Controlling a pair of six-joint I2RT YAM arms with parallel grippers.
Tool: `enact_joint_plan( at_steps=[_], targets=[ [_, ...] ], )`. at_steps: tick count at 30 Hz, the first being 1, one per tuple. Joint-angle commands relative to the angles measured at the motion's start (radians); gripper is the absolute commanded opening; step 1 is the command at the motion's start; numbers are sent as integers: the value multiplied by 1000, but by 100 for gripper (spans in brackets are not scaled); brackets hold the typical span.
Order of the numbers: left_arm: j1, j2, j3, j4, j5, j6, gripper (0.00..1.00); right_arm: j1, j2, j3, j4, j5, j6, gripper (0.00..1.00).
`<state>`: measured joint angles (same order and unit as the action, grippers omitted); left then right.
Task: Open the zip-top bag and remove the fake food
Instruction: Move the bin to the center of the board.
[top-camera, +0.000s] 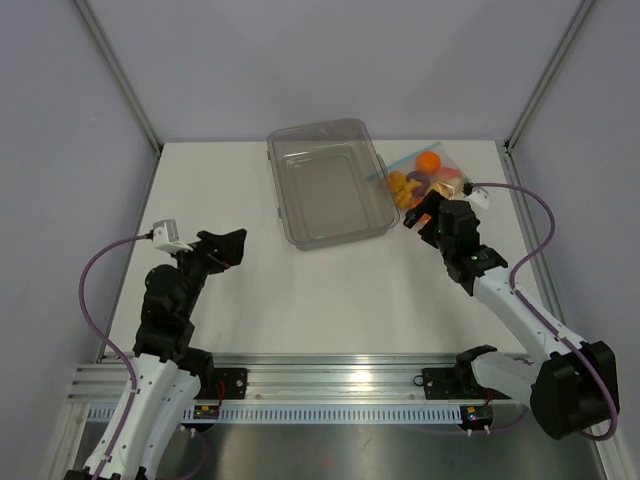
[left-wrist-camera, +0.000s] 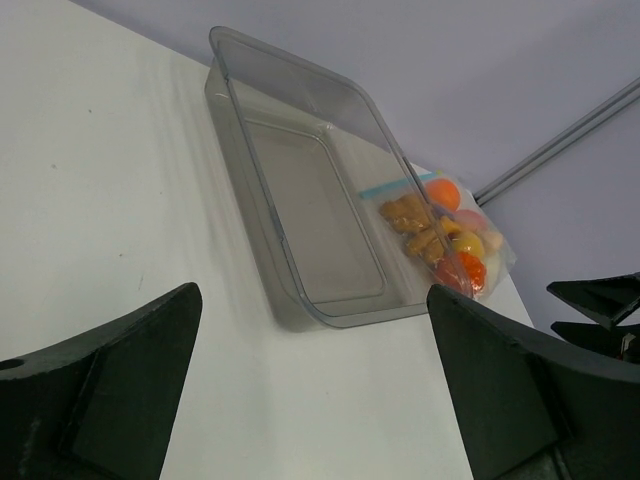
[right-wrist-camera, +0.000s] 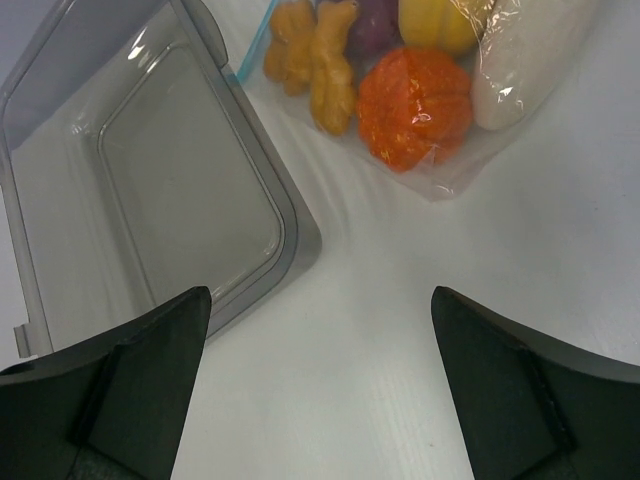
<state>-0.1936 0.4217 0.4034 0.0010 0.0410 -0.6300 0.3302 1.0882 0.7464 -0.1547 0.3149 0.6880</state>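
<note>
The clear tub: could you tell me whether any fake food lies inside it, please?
No, the tub shows only its bare floor; the fake food sits in the zip-top bag beside it.

Robotics lab cell, plain grey walls (top-camera: 300, 60), white table (top-camera: 330, 300), aluminium mounting rail (top-camera: 340, 383)

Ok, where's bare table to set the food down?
Free: the broad table strip between the tub and the mounting rail, plus the strip left of the tub. Crowded: far right, zip-top bag beside tub, right end effector close.
</note>
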Motion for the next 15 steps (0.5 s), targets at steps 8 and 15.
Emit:
enact_joint_plan(
  at_steps=[8,15],
  targets=[
    [-1,83,23,70,54,-16,99,-76,169,40,201,-266,-10,93],
    [-1,274,55,145,111,-31,99,-76,283,140,161,-234,-42,96]
  ],
)
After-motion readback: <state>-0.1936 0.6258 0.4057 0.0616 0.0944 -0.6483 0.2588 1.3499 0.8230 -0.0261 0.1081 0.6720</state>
